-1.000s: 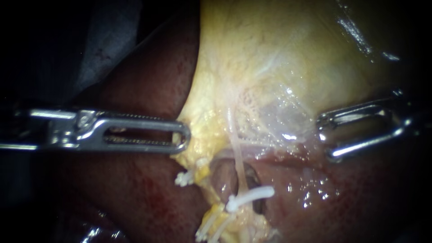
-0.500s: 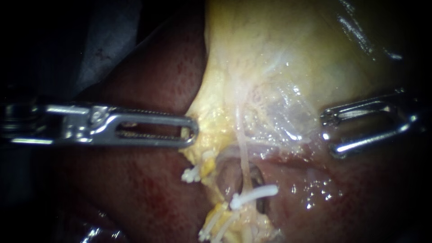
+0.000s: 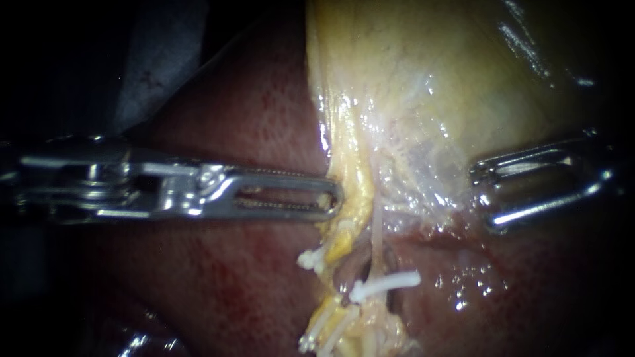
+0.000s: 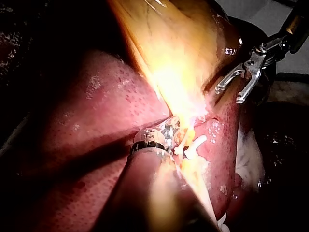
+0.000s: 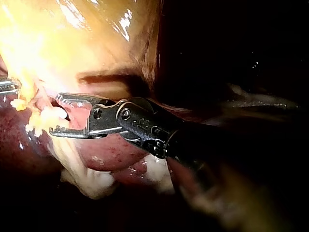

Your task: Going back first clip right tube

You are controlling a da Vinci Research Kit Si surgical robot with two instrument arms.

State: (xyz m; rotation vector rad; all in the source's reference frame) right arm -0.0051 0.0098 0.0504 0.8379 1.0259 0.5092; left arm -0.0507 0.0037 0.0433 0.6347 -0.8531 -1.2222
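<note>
In the endoscope view my left instrument (image 3: 331, 198) lies level over the dark red liver (image 3: 218, 284). Its jaws are shut on the yellow edge of the gallbladder (image 3: 423, 79). A thin pale tube (image 3: 376, 238) runs down from that edge, and a white clip (image 3: 385, 284) sits across it. My right instrument (image 3: 481, 198) stands to the right of the tube, its jaws open and empty. The left wrist view shows my left instrument (image 4: 170, 134) at the clips (image 4: 193, 145) and my right instrument (image 4: 234, 89) apart. In the right wrist view the open jaws (image 5: 57, 114) frame a white clip (image 5: 49, 117) lying beyond them.
More white clips sit lower down: one (image 3: 309, 258) beside the yellow fat and several (image 3: 324, 334) in a bundle below it. Wet glistening liver (image 3: 476, 284) lies under my right instrument. A grey drape (image 3: 165, 59) shows at the upper left.
My left instrument has moved to the right and carried the yellow gallbladder edge with it, up against the tube. My right instrument has stayed where it was, still open.
</note>
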